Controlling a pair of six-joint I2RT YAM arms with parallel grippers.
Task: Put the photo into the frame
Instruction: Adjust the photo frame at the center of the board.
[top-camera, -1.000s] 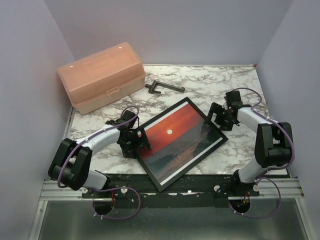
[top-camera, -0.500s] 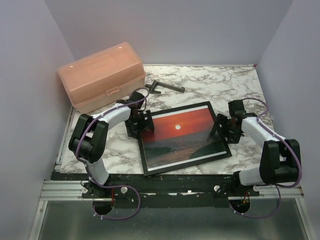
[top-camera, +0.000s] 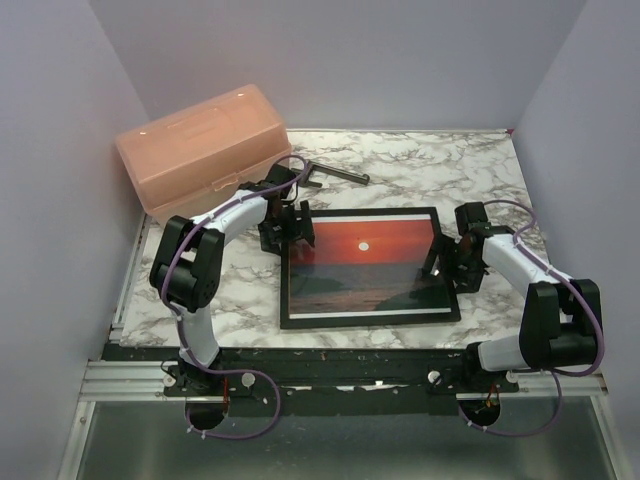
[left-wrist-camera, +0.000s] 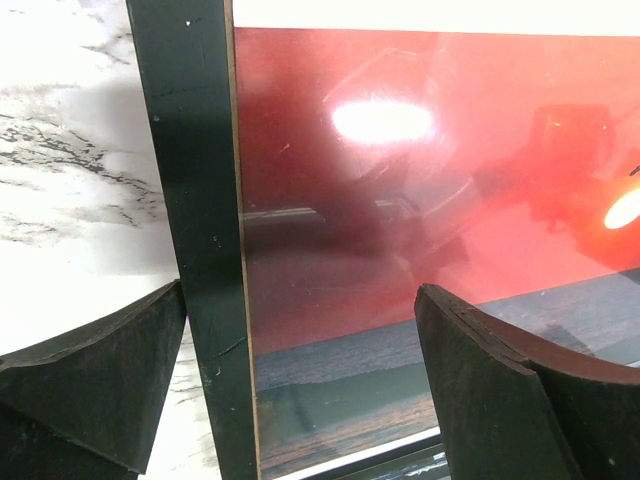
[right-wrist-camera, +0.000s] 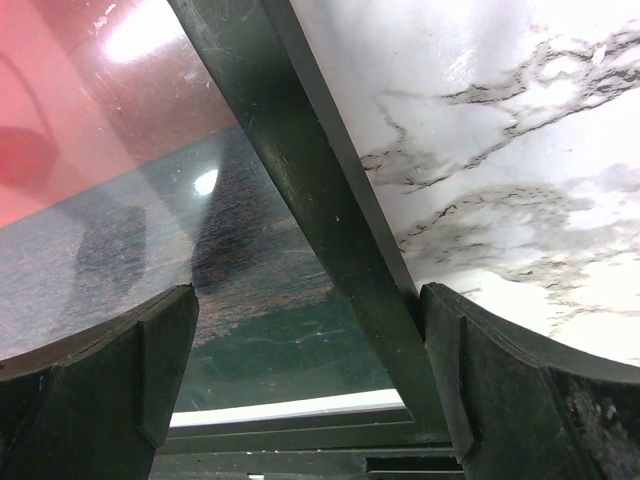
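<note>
Frame (top-camera: 370, 320) has swung from diagonal to lie square on the marble table (top-camera: 480, 170), with the photo (top-camera: 365, 262) inside under the pane. Left gripper (top-camera: 296, 236): jaws wide apart, frame edge running between them, one finger over marble, the other over the photo. Right gripper (top-camera: 445, 265): likewise spread, straddling the opposite edge.

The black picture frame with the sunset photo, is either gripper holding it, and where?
Nothing is gripped. The left gripper and right gripper stand open, each straddling a side rail of the black picture frame.
</note>
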